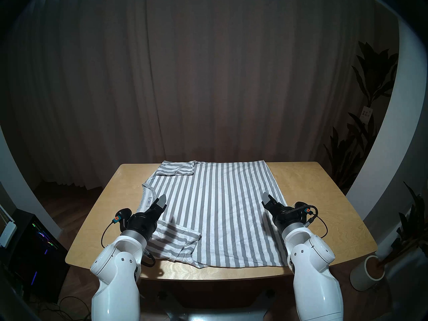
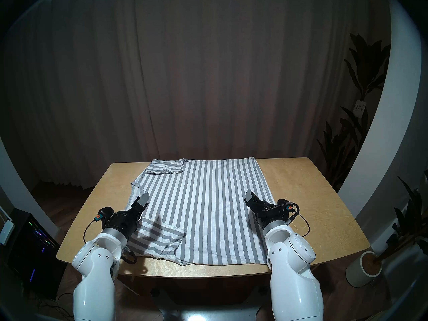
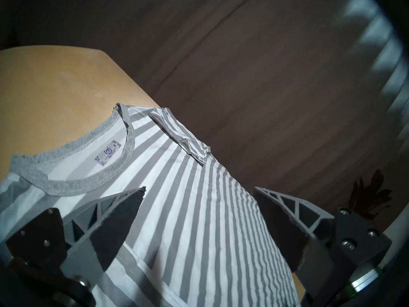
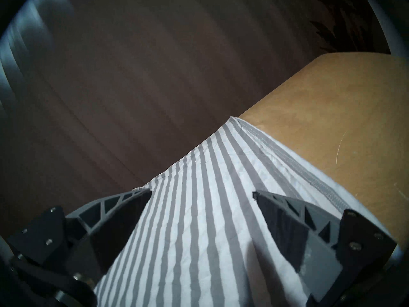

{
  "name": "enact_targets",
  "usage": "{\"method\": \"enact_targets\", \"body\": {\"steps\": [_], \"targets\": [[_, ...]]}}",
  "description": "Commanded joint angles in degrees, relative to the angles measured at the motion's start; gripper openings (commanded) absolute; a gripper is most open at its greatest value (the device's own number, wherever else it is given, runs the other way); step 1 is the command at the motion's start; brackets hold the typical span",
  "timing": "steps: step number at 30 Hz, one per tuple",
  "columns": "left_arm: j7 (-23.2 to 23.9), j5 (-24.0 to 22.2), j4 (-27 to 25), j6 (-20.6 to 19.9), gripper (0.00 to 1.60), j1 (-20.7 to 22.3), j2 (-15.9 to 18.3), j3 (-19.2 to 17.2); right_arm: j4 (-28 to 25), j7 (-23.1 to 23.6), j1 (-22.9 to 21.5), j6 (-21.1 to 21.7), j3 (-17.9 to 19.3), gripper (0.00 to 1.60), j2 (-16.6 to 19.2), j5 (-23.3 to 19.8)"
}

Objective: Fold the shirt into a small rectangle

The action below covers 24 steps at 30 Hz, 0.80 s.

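Both white arms rise at the near edge, one on each side. Above the neck end of the shirt (image 1: 215, 211), the left gripper (image 1: 159, 203) hangs with its jaws spread and nothing between them; the wrist view shows striped cloth in the gap. On the other side, the right gripper (image 1: 268, 201) hangs over the hem end, its jaws just as wide and empty. Lying flat across the middle of the wooden table (image 1: 324, 211), the shirt has its grey neckband (image 1: 148, 189) and white label (image 3: 108, 154) at the left and its hem at the right. One sleeve (image 1: 176, 241) is folded in at the near left, the other sleeve (image 1: 176, 171) at the far left. A brown curtain (image 1: 208, 77) hangs behind.
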<state>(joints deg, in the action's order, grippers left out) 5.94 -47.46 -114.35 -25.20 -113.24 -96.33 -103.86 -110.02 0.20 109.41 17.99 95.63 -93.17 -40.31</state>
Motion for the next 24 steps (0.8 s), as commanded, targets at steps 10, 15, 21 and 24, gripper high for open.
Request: {"method": "enact_targets", "body": {"steps": [10, 15, 21, 24], "targets": [[1.5, -20.3, -5.3, -9.7, 1.6, -4.5, -3.3, -5.9, -7.4, 1.6, 6.3, 7.2, 7.3, 1.6, -3.7, -23.7], [-1.6, -28.2, -4.8, -15.0, 1.6, -4.0, -3.7, -8.4, -7.1, 1.5, 6.6, 10.7, 7.9, 1.6, -4.0, -30.2], [-9.3, -32.5, -5.0, -18.6, 1.6, -2.4, -3.2, -9.4, -7.9, 3.8, 6.6, 8.9, 6.5, 1.6, 0.6, -23.5], [-11.1, -33.9, -5.1, -19.1, 1.6, -2.2, -3.1, -9.5, -7.8, 4.1, 6.7, 8.5, 6.3, 1.6, 0.8, -23.3]]}}
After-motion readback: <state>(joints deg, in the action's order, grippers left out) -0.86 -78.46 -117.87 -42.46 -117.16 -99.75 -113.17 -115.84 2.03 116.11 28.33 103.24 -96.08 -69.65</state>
